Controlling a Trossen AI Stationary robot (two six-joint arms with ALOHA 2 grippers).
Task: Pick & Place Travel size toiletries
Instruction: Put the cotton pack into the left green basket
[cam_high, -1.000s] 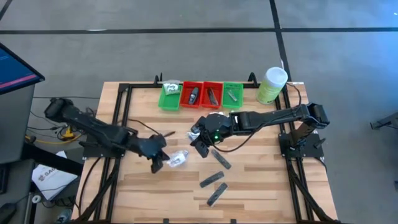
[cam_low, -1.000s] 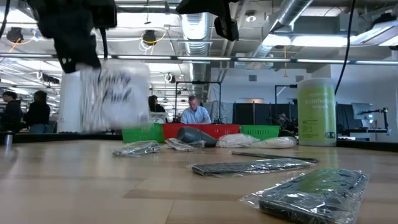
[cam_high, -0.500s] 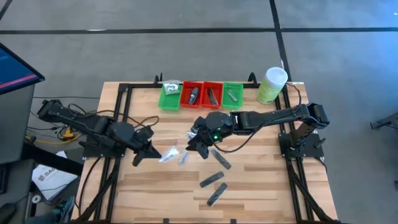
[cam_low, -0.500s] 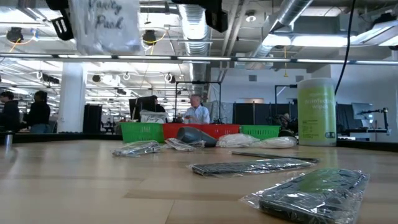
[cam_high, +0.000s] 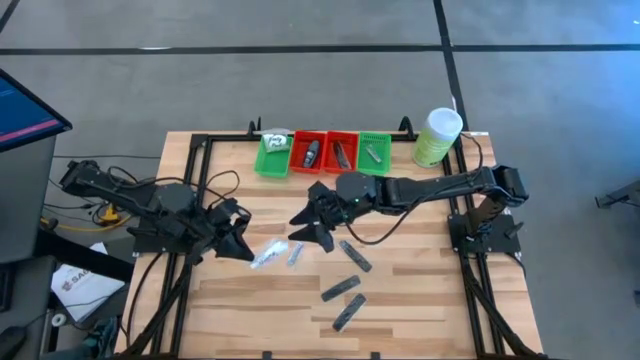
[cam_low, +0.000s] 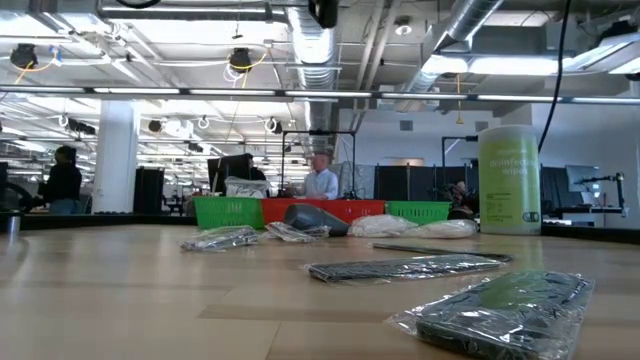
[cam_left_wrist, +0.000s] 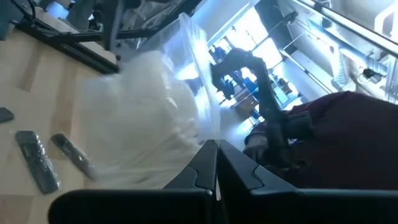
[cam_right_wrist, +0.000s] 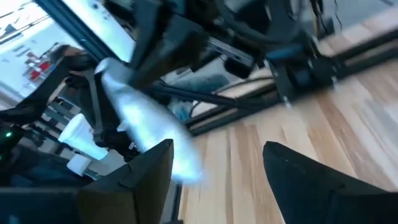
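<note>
Left tool (cam_high: 243, 247) is clamped on a crinkly white packet (cam_high: 266, 255) at about 9 o'clock on the counter (cam_high: 420, 300). Right tool (cam_high: 305, 222), dead centre, is spread wide with nothing in it. Trays (cam_high: 322, 153) at 12 already hold a few bits. Flat dark bars (cam_high: 341, 288) in shiny wrap at 5 o'clock are left, I reckon roughly halfway.

Wooden desk (cam_high: 420, 300): trays (cam_high: 322, 152) and canister (cam_high: 437, 137) along far edge, dark grey bars (cam_high: 345, 290) and silvery tubes (cam_high: 295, 254) mid-desk.
</note>
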